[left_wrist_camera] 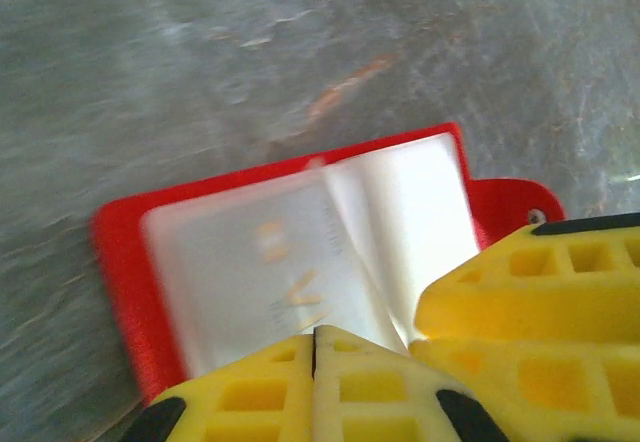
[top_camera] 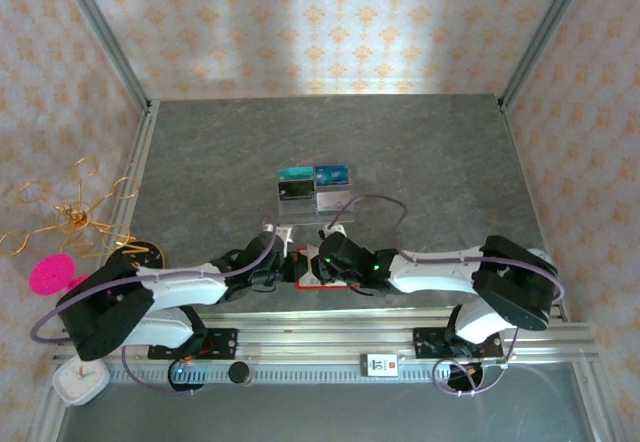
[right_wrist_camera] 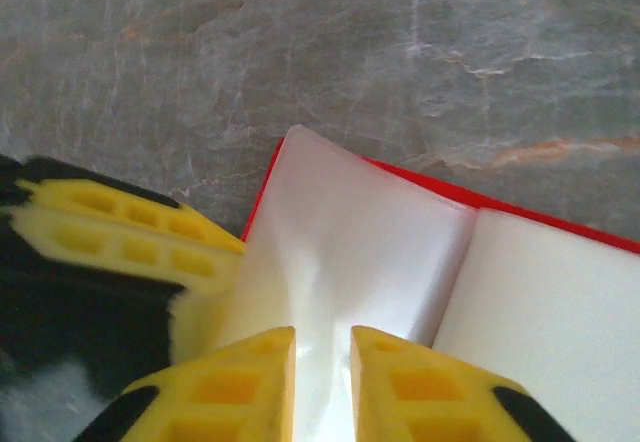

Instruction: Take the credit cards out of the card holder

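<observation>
Clear tray, mid tabletop: teal card and blue credit card in far compartments, dark card and grey credit card in near ones. Red card holder open, near arm bases. Left end effector pressed together at its near edge. Right end effector slightly open over a pale pocket leaf.

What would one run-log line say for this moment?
flat red folding card holder: open | left claw: shut at its near edge | right claw: slightly open over its pale pocket leaf
</observation>
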`<state>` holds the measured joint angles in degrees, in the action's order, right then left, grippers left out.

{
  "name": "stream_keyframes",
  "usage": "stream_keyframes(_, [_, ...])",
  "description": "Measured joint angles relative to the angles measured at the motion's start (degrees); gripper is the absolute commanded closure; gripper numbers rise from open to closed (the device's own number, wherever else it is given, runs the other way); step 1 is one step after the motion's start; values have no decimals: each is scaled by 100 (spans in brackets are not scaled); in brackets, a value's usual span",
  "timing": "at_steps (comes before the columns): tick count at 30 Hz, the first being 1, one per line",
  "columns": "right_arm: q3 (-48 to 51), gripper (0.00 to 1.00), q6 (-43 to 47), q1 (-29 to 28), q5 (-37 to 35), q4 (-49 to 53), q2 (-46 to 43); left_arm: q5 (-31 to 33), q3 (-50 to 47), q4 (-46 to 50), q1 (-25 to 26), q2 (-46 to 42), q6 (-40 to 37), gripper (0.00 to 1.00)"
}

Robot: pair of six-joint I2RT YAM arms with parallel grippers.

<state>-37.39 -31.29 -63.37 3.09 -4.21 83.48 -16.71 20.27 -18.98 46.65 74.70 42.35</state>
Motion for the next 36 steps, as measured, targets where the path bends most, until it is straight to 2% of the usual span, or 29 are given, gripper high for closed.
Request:
stream_keyframes(6, [337,69,-216,7,-730,382,-1237,-140,542,7,227,457,-195,91])
stream_keyframes(9, [442,71,-328,7,-1012,496,-1788,-289,848,22,330,970,-293,94])
stream_keyframes(14, [643,76,-452,7,-1215,638,-2127,-442,1270,133,437,1657,-415,97])
stream_keyframes(18, [719,86,-461,20,-1054,638,-2055,-372,1239,280,437,1425,-450,94])
stream_keyframes(22, [702,90,-297,146,-511,413,-1600,-160,942,398,437,702,-431,94])
stream_keyframes(28, [575,93,-122,310,297,216,-664,63,361,450,245,33,-356,94])
stream_keyframes(32, [566,95,-175,472,492,234,-326,70,-46,446,-94,-31,-319,94])
stream_keyframes(36, [549,96,-330,619,511,282,-85,68,-125,378,-144,57,-321,95])
